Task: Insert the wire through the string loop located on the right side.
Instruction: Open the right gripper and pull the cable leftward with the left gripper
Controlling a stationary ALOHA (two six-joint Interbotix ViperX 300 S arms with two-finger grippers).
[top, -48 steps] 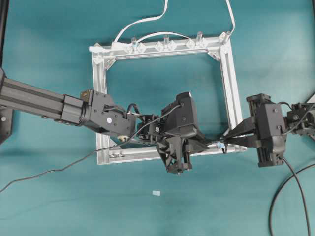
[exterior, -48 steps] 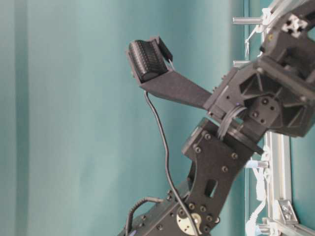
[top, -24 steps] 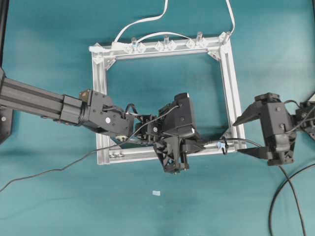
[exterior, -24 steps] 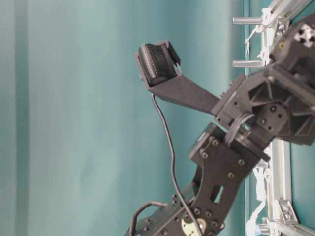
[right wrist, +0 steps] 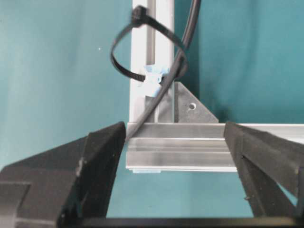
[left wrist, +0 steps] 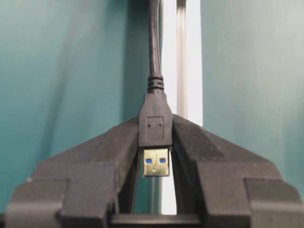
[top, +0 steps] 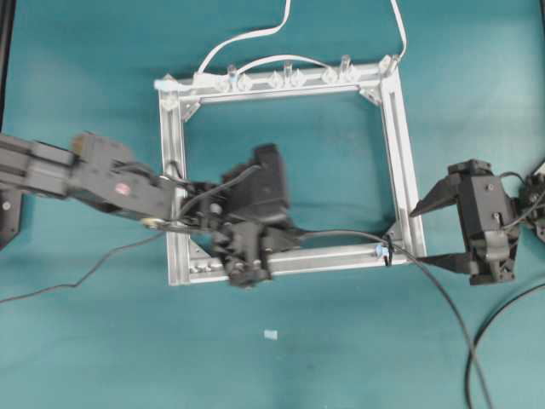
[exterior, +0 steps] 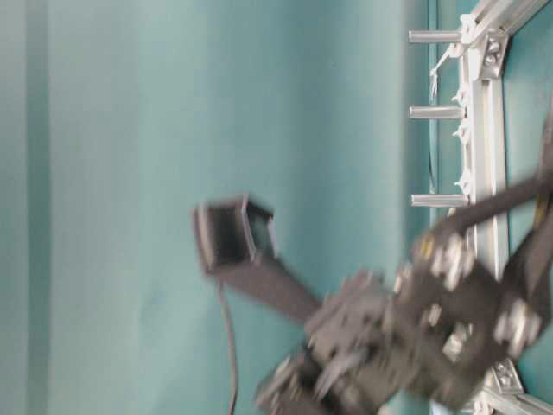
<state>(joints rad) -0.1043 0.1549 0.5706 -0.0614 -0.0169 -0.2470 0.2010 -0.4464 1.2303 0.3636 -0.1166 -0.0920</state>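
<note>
No readable text, label, brand or number in any view. My left wrist camera: plug (left wrist: 155, 127) of wire (left wrist: 155, 42) bears two tiny dots on black shell, no lettering. Small pale blue tag (right wrist: 153, 80) beside string loop (right wrist: 142, 42): blank as far as I can tell. Table-level view too blurred to read anything.

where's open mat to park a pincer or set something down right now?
Bare mat: above the aluminium frame on the upper right, below its bottom rail at centre, and inside its upper half. Crowded: the bottom rail, where the left pincer grips the wire, and the right corner by the string loop and open right pincer.
</note>
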